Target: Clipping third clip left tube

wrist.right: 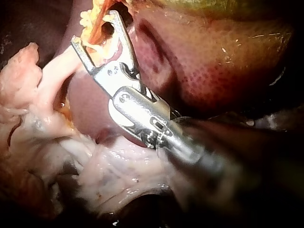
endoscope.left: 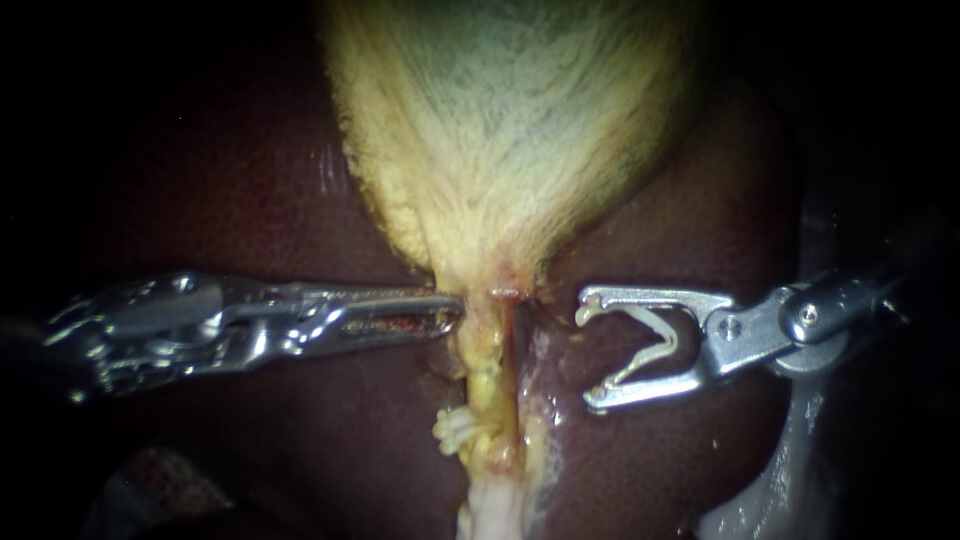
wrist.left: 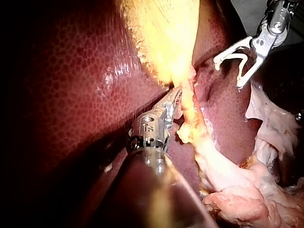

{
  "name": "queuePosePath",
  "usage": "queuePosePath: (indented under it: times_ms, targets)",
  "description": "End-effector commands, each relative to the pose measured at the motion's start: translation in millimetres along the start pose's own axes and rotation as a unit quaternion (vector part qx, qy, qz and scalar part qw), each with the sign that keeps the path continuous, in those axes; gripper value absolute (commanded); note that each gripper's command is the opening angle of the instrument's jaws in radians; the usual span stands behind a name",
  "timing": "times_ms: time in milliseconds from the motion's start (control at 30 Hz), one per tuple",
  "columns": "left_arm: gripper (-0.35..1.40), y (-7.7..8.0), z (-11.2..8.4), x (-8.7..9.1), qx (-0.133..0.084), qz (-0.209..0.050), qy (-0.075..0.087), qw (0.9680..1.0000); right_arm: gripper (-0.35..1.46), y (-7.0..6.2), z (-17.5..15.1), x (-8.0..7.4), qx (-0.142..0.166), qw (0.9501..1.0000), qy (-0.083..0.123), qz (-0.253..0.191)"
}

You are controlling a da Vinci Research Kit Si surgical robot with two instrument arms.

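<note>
The yellow gallbladder (endoscope.left: 500,130) narrows to a neck over the dark liver (endoscope.left: 250,200). A yellowish left tube (endoscope.left: 483,385) runs down from that neck, with a pale knobbly lump (endoscope.left: 455,425) on its left side. My left instrument (endoscope.left: 452,313) is shut on the gallbladder's neck; the left wrist view shows the same grip (wrist.left: 176,99). My right instrument (endoscope.left: 587,355) stands open just right of the tubes, clear of them. A white clip (endoscope.left: 655,345) sits between its jaws. In the right wrist view the open jaws (wrist.right: 95,27) face the yellow strand (wrist.right: 97,21).
A second, thinner, reddish-brown strand (endoscope.left: 532,385) runs just right of the left tube. Whitish fatty tissue (wrist.left: 237,199) lies below the tubes and beside the right instrument's shaft (wrist.right: 47,142). Liver (wrist.right: 213,61) surrounds the working spot.
</note>
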Motion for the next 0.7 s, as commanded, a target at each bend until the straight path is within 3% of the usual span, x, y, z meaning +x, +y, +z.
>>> queuePosePath:
  times_ms: [33, 167, 433, 700]
  targets:
    - [-0.35, 0.0, -0.1, 0.0, 0.0, 0.0, 0.0, 1.0, 0.6, -0.1, 0.2, 0.0, 0.0, 1.0, 0.0, 0.0]
    - [-0.35, 0.2, -0.9, -0.2, 0.002, 0.0, 0.001, 1.0, 0.6, -0.6, 1.6, -0.3, 0.003, 1.0, 0.0, -0.003]
    - [-0.35, 1.4, -4.6, -0.5, -0.002, -0.001, 0.001, 1.0, 0.6, -2.0, 6.8, -1.8, 0.013, 0.9998, -0.001, 0.016]
    - [-0.35, 0.9, -5.5, -0.7, -0.003, -0.002, 0.0, 1.0, 0.6, -1.4, 10.3, -4.0, 0.007, 0.999, -0.004, 0.045]
